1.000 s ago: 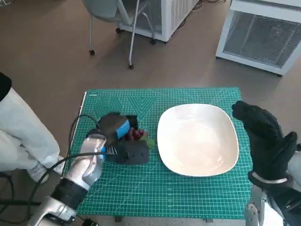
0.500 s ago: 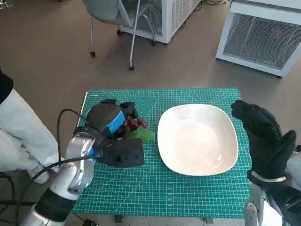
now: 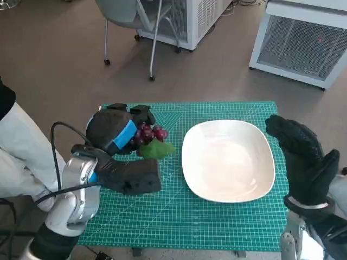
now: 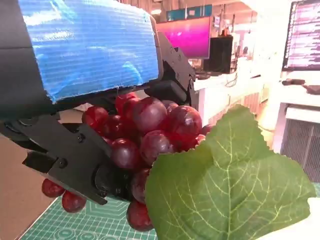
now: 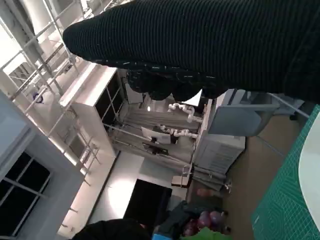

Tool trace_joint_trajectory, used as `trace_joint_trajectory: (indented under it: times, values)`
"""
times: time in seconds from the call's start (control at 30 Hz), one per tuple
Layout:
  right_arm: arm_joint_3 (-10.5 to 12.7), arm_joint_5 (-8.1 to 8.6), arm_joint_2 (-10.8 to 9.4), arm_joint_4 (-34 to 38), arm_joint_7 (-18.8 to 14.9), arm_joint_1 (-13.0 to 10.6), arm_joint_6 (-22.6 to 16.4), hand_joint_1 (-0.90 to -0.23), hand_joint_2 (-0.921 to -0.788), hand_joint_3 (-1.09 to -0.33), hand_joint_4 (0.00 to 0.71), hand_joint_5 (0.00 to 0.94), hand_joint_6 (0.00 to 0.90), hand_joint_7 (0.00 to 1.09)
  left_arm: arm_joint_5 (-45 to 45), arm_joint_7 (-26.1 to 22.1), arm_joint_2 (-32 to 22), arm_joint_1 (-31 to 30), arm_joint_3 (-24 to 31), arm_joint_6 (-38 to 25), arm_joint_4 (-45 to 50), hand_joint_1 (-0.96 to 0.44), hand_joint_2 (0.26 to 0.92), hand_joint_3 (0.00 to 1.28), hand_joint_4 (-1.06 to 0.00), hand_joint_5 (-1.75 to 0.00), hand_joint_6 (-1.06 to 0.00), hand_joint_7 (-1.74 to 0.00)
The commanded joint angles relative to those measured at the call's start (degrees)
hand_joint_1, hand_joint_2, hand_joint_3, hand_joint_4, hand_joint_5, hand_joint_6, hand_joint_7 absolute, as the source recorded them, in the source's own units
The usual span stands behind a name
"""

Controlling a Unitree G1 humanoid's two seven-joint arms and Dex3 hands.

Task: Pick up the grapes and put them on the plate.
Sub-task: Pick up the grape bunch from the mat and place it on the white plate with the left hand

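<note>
A: Green cutting mat [image 3: 217, 222] on the small table, white plate [image 3: 227, 160] right of centre; what changed?

B: Left hand [image 3: 111, 132] had risen compared with a second ago; the grapes [image 3: 149, 134] went up with it, leaf [image 3: 156, 149] hanging below (so likely off the mat now, though the gap itself wasn't clear from the head view).

A: Meaning for the task?

B: Pick looks done; carry to the plate not yet started; bunch still well left of the plate rim.

A: Hand state?

B: Left wrist view showed black fingers [image 4: 65, 160] closed round the bunch, gripping it; right hand [image 3: 303, 157] sat gloved at the plate's right edge, holding nothing, fingers extended.
</note>
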State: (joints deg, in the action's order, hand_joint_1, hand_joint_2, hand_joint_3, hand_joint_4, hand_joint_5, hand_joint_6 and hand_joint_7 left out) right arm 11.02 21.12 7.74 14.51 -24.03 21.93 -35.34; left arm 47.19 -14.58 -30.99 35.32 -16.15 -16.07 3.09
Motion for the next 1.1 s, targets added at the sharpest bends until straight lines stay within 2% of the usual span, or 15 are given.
trace_joint_trajectory:
  times: [0.03, 0.17, 0.3, 0.4, 0.5, 0.67, 0.8, 0.93, 1.1]
  values:
    - [0.0, 0.11, -0.1, 1.2, -0.6, 0.1, 0.1, -0.471, -0.921, -0.547, 0.637, 0.000, 0.324, 0.64, 0.9, -0.1, 1.2, 0.3, -0.5, -0.2, -0.2, 0.00, 0.893, 0.05, -0.79, -1.16, -0.70, -0.98]
    - [0.0, 0.34, 0.0, 1.3, -0.8, 0.1, 0.0, -0.473, -0.921, -0.545, 0.637, 0.001, 0.324, 0.64, 1.8, -0.5, 3.0, 1.7, -2.1, -0.4, -0.9, 0.00, 0.902, 0.04, -0.76, -1.23, -0.72, -0.92]
    - [0.2, 0.56, 0.2, 1.4, -1.0, 0.2, 0.0, -0.475, -0.921, -0.544, 0.638, 0.001, 0.323, 0.65, 2.6, -1.9, 5.3, 4.0, -3.8, -0.7, -1.2, 0.00, 0.916, 0.05, -0.69, -1.21, -0.69, -1.06]
    - [0.4, 0.71, 0.4, 1.3, -1.2, 0.1, 0.1, -0.475, -0.921, -0.543, 0.638, 0.001, 0.323, 0.65, 2.7, -3.8, 7.4, 6.5, -5.1, -1.0, -1.2, 0.00, 0.916, 0.07, -0.67, -1.27, -0.68, -1.03]
    - [0.5, 0.80, 0.5, 1.0, -1.3, -0.1, 0.2, -0.475, -0.921, -0.542, 0.638, 0.001, 0.325, 0.65, 3.5, -5.4, 9.0, 9.0, -6.5, -0.9, -1.1, 0.00, 0.914, 0.08, -0.66, -1.33, -0.69, -0.97]
    - [0.8, 0.78, 0.8, 0.6, -1.2, -0.4, 0.3, -0.473, -0.921, -0.541, 0.638, 0.001, 0.328, 0.65, 4.5, -6.4, 11.3, 13.2, -8.9, 0.4, -2.5, 0.00, 0.916, 0.09, -0.67, -1.33, -0.65, -1.00]
    - [1.0, 0.92, 1.1, 0.2, -1.1, -0.8, 0.4, -0.471, -0.921, -0.539, 0.639, 0.001, 0.332, 0.64, 5.4, -6.1, 13.5, 16.6, -10.9, 1.9, -5.2, 0.00, 0.917, 0.10, -0.66, -1.33, -0.61, -1.05]
    - [1.4, 1.26, 1.4, -0.1, -1.2, -1.2, 0.5, -0.470, -0.921, -0.536, 0.640, 0.002, 0.336, 0.64, 6.1, -4.5, 15.8, 19.4, -12.8, 3.7, -9.6, 0.00, 0.920, 0.16, -0.61, -1.37, -0.51, -1.16]
    - [2.0, 1.56, 1.8, -0.4, -1.3, -1.8, 0.1, -0.469, -0.921, -0.534, 0.642, 0.003, 0.341, 0.63, 5.9, -2.1, 18.7, 22.4, -14.3, 6.1, -15.5, 0.00, 0.921, 0.18, -0.55, -1.32, -0.52, -1.27]
